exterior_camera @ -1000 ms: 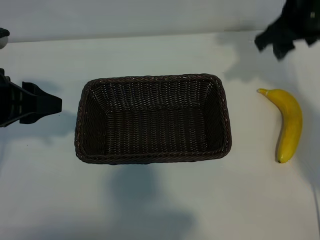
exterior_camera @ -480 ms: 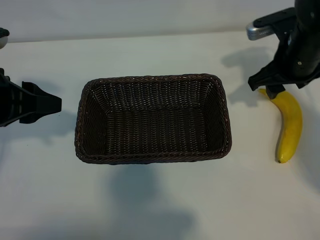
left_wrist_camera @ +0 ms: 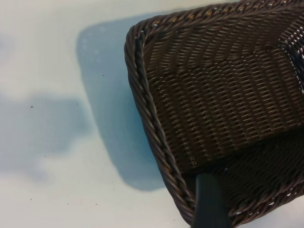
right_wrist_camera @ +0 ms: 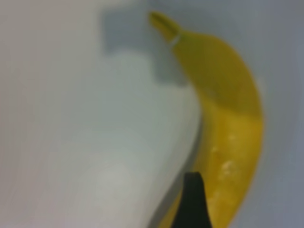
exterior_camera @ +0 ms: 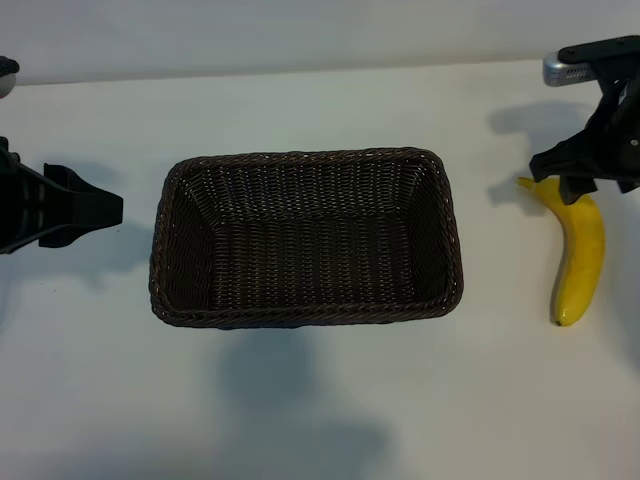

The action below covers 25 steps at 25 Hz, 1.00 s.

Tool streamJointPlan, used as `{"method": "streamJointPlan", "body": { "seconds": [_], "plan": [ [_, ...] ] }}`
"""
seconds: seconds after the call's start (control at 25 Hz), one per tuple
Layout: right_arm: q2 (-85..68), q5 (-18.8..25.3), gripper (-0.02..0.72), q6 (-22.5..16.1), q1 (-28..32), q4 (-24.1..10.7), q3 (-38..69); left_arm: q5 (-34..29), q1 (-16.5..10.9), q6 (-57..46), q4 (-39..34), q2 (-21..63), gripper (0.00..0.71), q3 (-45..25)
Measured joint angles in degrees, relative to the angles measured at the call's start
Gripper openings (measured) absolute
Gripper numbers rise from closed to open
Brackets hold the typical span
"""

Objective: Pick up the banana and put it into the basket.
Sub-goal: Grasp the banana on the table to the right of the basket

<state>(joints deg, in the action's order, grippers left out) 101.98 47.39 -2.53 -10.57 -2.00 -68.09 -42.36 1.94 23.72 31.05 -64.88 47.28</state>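
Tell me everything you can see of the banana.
The banana is a single smooth, bright-yellow, curved fruit with a short greenish-yellow stem and a small dark tip at the other end. It lies flat on the white table, to the right of the basket and apart from it, stem pointing away from the camera and toward the basket side. The right gripper hangs over the stem end with its jaws open; it is not touching the fruit yet. Nothing else is near it.

Basket [left_wrist_camera: 223, 114] corner on table [left_wrist_camera: 52, 71], fingertip [left_wrist_camera: 209, 202] overlapping.
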Motion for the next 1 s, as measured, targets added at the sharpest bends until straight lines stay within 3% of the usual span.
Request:
{"method": "streamJointPlan", "body": {
  "seconds": [0.12,0.48,1.0],
  "plan": [
    [0.0,-1.8,0.582,1.75,0.0,2.0,2.2,0.0,0.0,0.04,0.0,0.0,0.5,0.0],
    [0.0,-7.83,0.582,1.95,0.0,0.35,7.36,-0.11,0.0,0.04,0.0,0.0,0.5,0.0],
    [5.79,-10.82,0.582,1.95,0.1,-0.31,8.23,-0.7,0.0,0.04,0.0,0.0,0.499,0.0]
  ]
}}
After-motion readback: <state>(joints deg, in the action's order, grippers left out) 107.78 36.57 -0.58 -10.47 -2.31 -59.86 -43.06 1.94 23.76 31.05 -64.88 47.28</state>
